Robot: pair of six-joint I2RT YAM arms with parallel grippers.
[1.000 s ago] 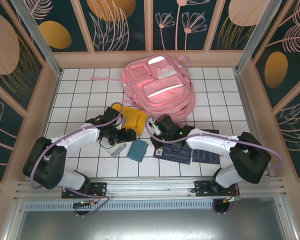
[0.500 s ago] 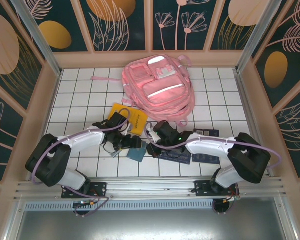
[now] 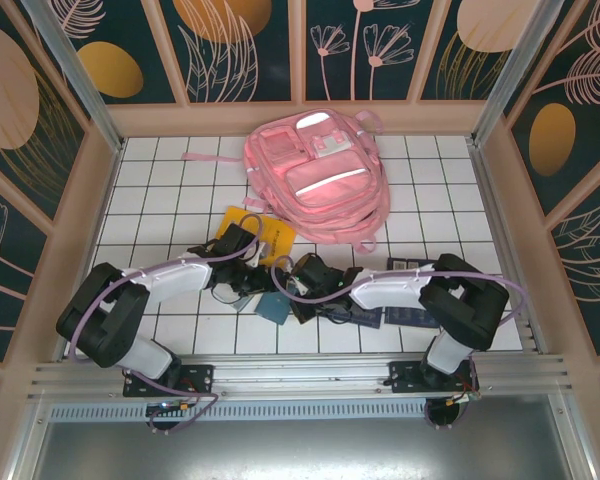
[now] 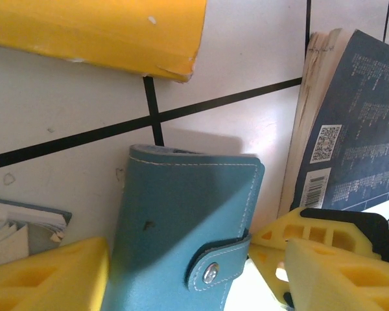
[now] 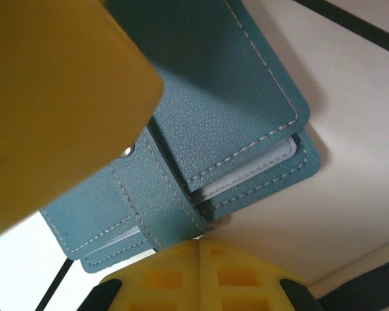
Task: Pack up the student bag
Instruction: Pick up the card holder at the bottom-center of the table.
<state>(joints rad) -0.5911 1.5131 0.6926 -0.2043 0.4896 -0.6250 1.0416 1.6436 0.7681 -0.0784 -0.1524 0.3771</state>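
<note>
Student bag (image 3: 318, 178) is lying flat, front up, at far-centre of the tiled table (image 3: 160, 190), beyond both grippers. L gripper (image 4: 181, 275) is standing w/ jaws wide astride the blue wallet (image 4: 181, 207); can't tell if it's pinching it. R gripper (image 3: 302, 292) is sitting fully closed just beside the wallet. Yellow book (image 4: 97, 29) & dark blue book (image 4: 356, 142) are lying nearby

The dark blue book (image 4: 350, 142) beside the wallet carries a white label with a QR code (image 4: 325, 144) and, below it, a barcode (image 4: 316, 196). Lines of small pale print (image 4: 369, 97) cover the rest of its cover, too fine to read.
</note>
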